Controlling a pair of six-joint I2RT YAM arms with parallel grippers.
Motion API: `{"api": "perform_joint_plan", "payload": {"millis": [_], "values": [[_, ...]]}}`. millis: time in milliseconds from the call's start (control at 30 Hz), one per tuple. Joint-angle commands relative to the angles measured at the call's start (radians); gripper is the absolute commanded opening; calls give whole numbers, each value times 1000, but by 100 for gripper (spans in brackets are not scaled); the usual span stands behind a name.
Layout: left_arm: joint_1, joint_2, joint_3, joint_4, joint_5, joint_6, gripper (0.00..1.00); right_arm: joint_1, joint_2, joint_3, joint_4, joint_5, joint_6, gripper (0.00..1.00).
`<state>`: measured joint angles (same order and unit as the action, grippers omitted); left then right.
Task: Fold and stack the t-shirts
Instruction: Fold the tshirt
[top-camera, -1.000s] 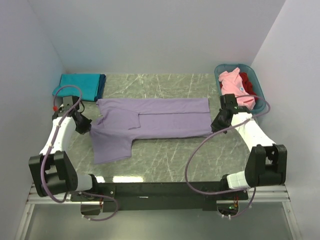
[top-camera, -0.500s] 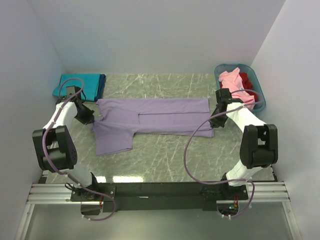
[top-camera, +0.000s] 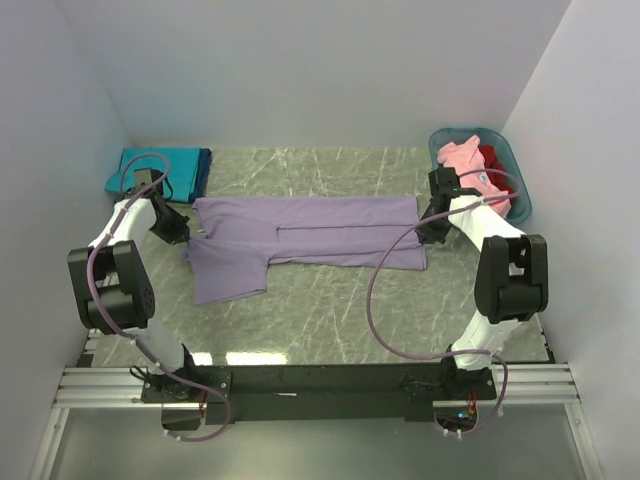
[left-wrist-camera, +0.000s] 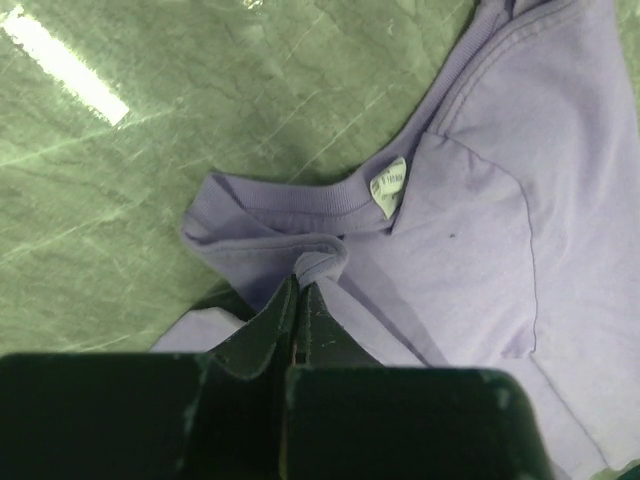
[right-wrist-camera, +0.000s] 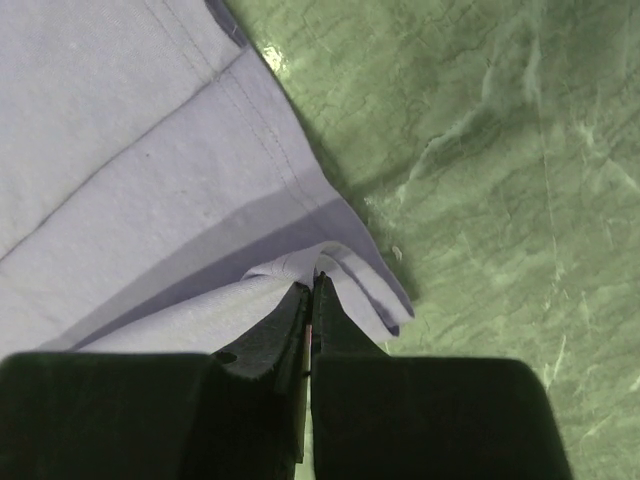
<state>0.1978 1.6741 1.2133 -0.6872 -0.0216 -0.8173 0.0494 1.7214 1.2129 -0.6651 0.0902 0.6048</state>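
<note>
A lavender t-shirt (top-camera: 310, 240) lies spread across the green marbled table, its collar end on the left and its hem on the right. My left gripper (top-camera: 180, 232) is shut on a pinch of cloth by the collar (left-wrist-camera: 320, 262), close to the white neck label (left-wrist-camera: 388, 186). My right gripper (top-camera: 428, 226) is shut on the folded hem corner (right-wrist-camera: 330, 268). A folded teal t-shirt (top-camera: 158, 172) lies on a dark blue one (top-camera: 204, 172) at the back left. Pink (top-camera: 466, 168) and red (top-camera: 498, 166) t-shirts sit in the basket.
The teal-blue plastic basket (top-camera: 520, 196) stands at the back right corner by the right wall. White walls close in the table on three sides. Purple cables loop from both arms down to the black rail at the near edge.
Both grippers have moved towards the back of the table with the cloth pinched. The pinched part of the lavender shirt has been carried back with them, but the shirt looks about as wide as before.
</note>
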Motion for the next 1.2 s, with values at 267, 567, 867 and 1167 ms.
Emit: {"api": "perform_joint_plan", "payload": {"millis": [267, 567, 867, 1167], "values": [[5, 76, 68, 86, -3, 12, 1, -11, 81, 14, 108, 71, 1, 3], [-9, 88, 66, 118, -17, 46, 10, -13, 107, 14, 131, 106, -5, 15], [-12, 3, 78, 98, -44, 58, 60, -8, 11, 1, 124, 89, -19, 39], [-40, -285, -106, 69, -142, 83, 99, 67, -184, -108, 136, 54, -28, 50]]}}
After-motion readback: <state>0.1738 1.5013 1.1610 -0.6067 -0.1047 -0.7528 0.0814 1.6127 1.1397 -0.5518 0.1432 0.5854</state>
